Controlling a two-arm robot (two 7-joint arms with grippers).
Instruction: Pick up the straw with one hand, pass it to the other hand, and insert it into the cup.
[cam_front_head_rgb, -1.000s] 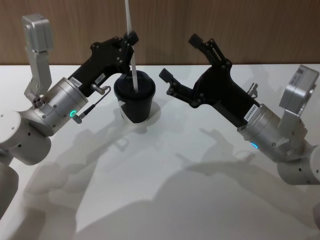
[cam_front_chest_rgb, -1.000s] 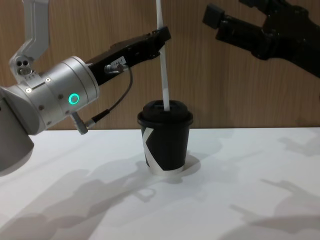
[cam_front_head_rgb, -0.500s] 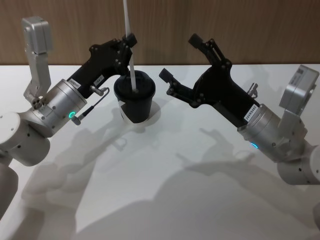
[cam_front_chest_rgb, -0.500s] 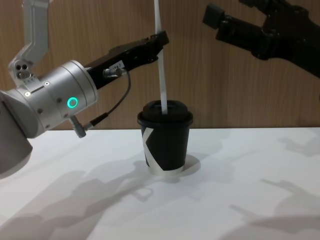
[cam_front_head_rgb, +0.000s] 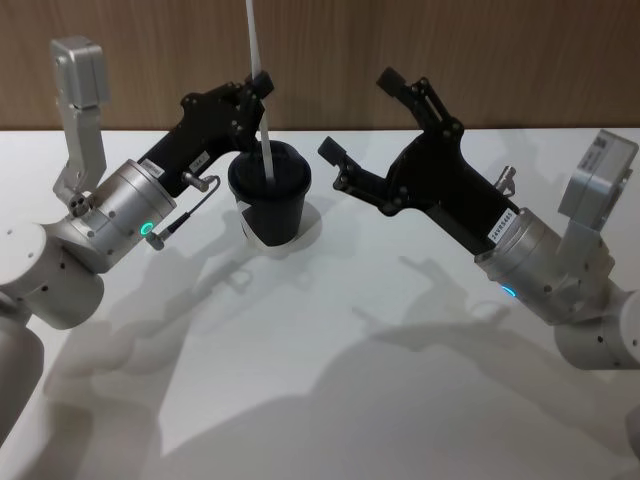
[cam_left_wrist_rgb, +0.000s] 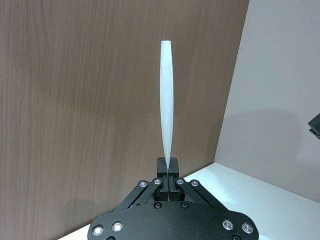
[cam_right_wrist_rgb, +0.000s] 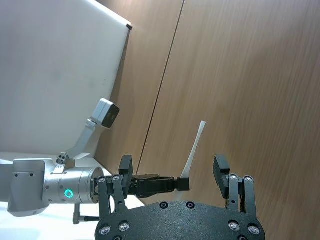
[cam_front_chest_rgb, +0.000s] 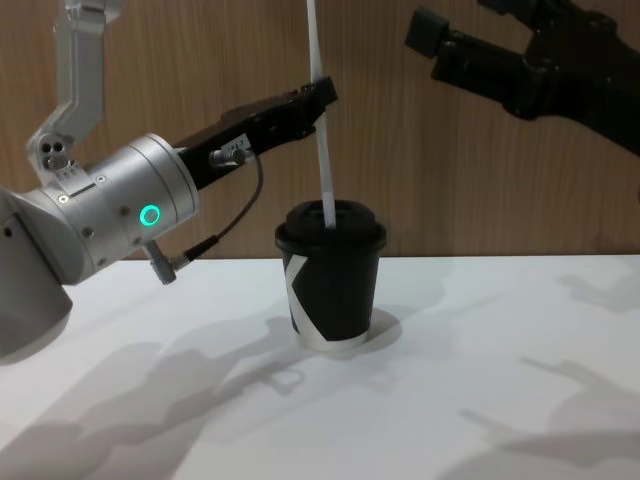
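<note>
The left gripper (cam_front_head_rgb: 262, 80) is pinched tight on the one straw (cam_front_head_rgb: 258, 70), holding it partway up, just above the cup (cam_front_head_rgb: 269, 205). This gripper has a silver wrist with a green glowing ring (cam_front_chest_rgb: 150, 214) and a thin dark cable (cam_front_chest_rgb: 225, 225). In the left wrist view its two fingers (cam_left_wrist_rgb: 168, 167) are pressed together on the straw (cam_left_wrist_rgb: 166, 100).

There is one cup. It is black with a black lid and it stands upright on the white table (cam_front_head_rgb: 330, 390). The straw stands almost straight up, and its bottom end goes into the lid (cam_front_chest_rgb: 331, 222).

The right gripper (cam_front_head_rgb: 362, 115) is off to the right of the cup, up in the air. Its two fingers are spread wide apart and hold nothing.
</note>
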